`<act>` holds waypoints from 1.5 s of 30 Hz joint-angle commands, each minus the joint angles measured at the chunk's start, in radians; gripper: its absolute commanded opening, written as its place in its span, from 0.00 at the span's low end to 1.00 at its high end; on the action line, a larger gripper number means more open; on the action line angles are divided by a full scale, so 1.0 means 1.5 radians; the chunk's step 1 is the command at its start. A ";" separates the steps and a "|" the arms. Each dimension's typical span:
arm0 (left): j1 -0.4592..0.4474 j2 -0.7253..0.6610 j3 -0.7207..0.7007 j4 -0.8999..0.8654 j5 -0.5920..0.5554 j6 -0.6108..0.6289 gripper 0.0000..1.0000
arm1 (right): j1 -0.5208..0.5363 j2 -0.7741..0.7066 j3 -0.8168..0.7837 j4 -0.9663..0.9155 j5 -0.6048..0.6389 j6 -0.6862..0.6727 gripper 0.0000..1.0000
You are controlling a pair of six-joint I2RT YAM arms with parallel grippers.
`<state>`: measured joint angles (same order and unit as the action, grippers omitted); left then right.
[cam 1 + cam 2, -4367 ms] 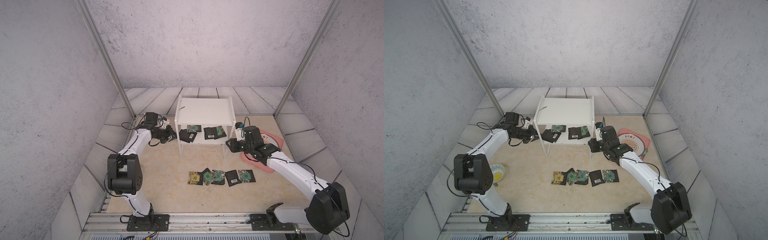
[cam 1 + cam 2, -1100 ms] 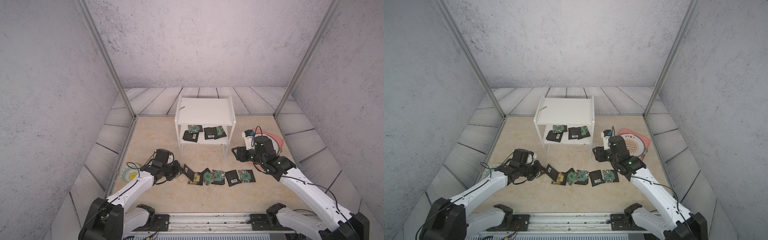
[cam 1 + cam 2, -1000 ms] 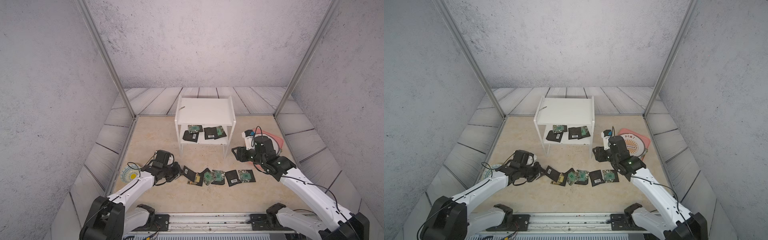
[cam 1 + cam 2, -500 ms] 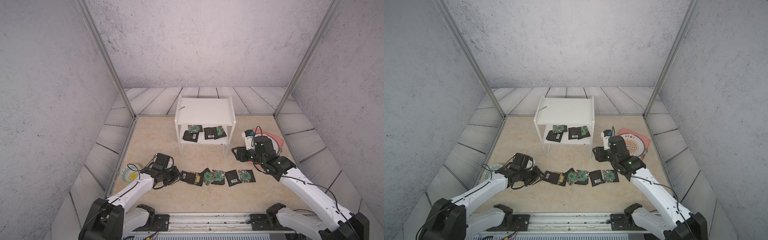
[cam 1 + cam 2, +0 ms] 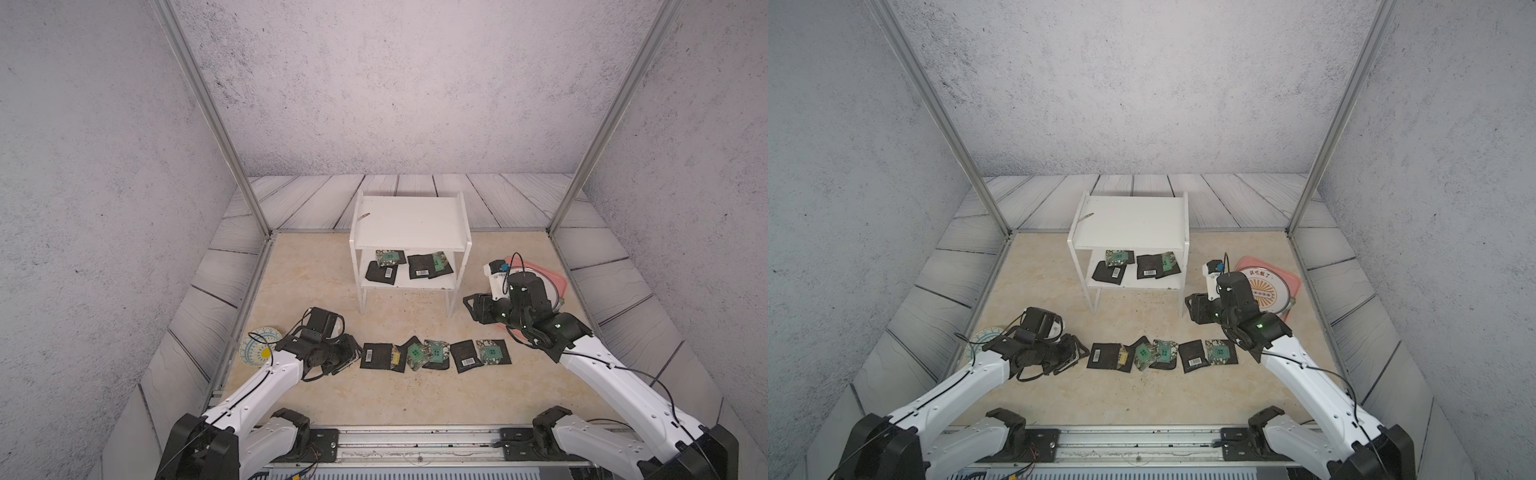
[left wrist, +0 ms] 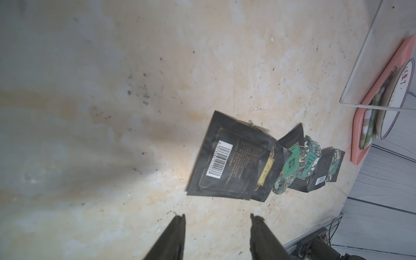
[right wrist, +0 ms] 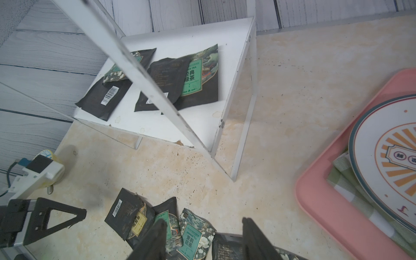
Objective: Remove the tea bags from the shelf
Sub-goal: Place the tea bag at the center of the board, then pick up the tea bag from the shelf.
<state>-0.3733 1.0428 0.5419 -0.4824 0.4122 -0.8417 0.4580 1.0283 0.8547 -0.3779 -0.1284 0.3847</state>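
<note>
Four tea bags [image 5: 419, 266] are lying on the shelf's [image 5: 409, 222] lower board, and six more are lying nearer on the floor. The left gripper [image 6: 217, 217] and right gripper [image 7: 203, 219] are hanging half-parted and empty. The pink tray [image 7: 315, 202] is sitting to the right.

Both top views: I see soft, even light from above and no glare. The white two-tier shelf [image 5: 409, 224] throws only a faint shadow on the beige marbled tabletop [image 5: 307, 270]. The wide lens splays the grey aluminium corner posts [image 5: 209, 112] outward towards the edges.

Left wrist view: much of the tabletop is smeared and out of focus, with a broad dark shadow across it. The black square sachet with white barcode [image 6: 227, 157] has one slightly blurred edge.

Right wrist view: bright and sharp. Only the dark fingers [image 7: 153, 240] of the right pincer [image 7: 203, 221] are soft.
</note>
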 commanded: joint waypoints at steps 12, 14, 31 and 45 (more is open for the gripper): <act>0.009 -0.054 0.145 -0.073 -0.042 0.060 0.55 | 0.003 -0.019 0.018 0.007 -0.021 0.011 0.59; 0.017 -0.050 0.177 -0.090 -0.044 0.079 0.55 | 0.002 -0.017 0.027 0.004 -0.025 0.007 0.60; 0.215 0.089 0.337 -0.021 0.129 0.126 0.63 | 0.002 0.046 0.089 0.030 -0.035 -0.008 0.61; 0.234 0.298 0.431 0.077 0.262 0.111 0.64 | 0.002 0.126 0.142 0.068 -0.037 -0.016 0.55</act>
<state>-0.0280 1.4506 1.1419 -0.4126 0.7284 -0.6788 0.4580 1.1927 1.0393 -0.3077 -0.1776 0.3641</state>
